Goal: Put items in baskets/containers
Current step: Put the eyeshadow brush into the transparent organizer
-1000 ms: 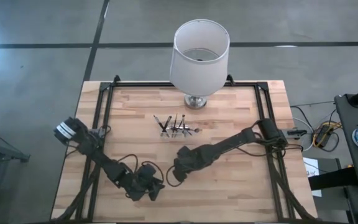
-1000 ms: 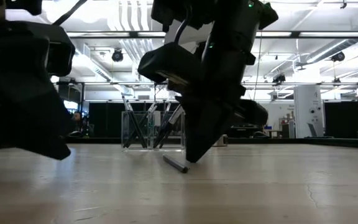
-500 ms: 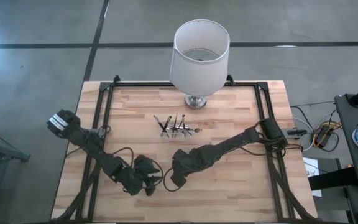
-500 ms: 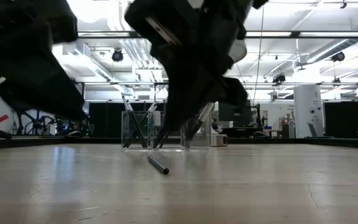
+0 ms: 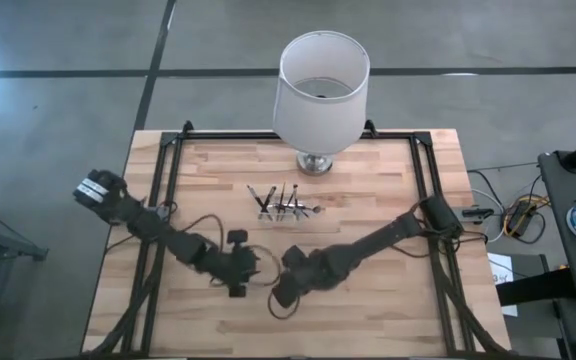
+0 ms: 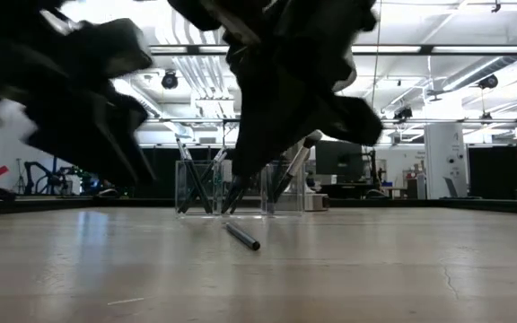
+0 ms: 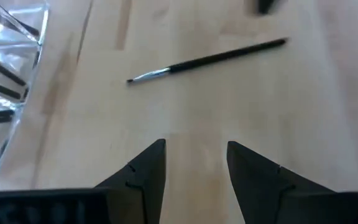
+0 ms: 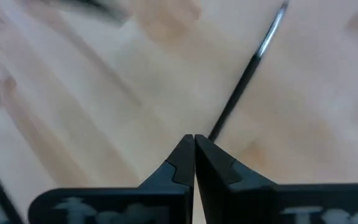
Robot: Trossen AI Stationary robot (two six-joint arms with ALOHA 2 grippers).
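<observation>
From above, most brushes stand in the clear holder [image 5: 283, 208] mid-tabletop; the low view shows one loose brush [image 6: 241, 236] left lying; wrist views show the left hand [image 7: 196, 163] spread, the right hand [image 8: 194, 155] pressed together, empty.

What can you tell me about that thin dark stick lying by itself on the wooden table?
The loose stick is a slim black brush: a long dark handle, a short metallic collar and a fine pointed tip. It lies flat on the bare wood of the table, apart from the clear holder where other sticks stand. Nothing grips it. The left pincer hovers open just short of it, and the right pincer, shut, sits close to one end.
</observation>
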